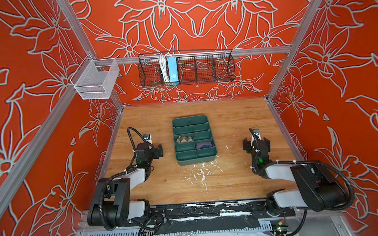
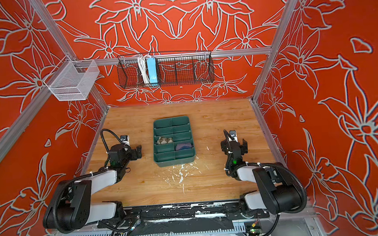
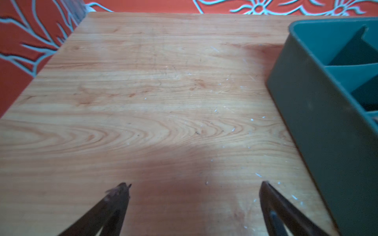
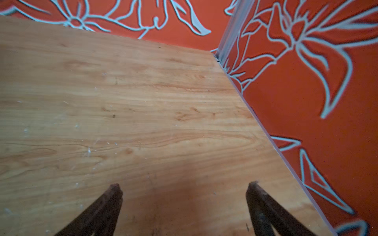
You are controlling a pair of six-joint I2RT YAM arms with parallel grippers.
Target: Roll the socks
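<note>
Both socks sit rolled inside the green divider tray (image 1: 179,160) at the table's middle. In both top views the beige argyle sock (image 1: 183,138) (image 2: 164,139) fills a left compartment. The purple sock (image 1: 204,145) (image 2: 183,146) lies in a right compartment, one row nearer. My left gripper (image 1: 149,151) (image 2: 127,153) (image 3: 194,183) hovers open over bare wood left of the tray (image 3: 319,114), holding nothing. My right gripper (image 1: 256,144) (image 2: 233,147) (image 4: 184,184) is open and empty over bare wood right of the tray, near the right wall.
A black wire basket (image 1: 223,67) holding a blue power strip (image 1: 172,70) hangs on the back wall. A white mesh basket (image 1: 95,80) hangs on the left rail. White scuff marks (image 1: 200,171) lie in front of the tray. Red patterned walls close three sides.
</note>
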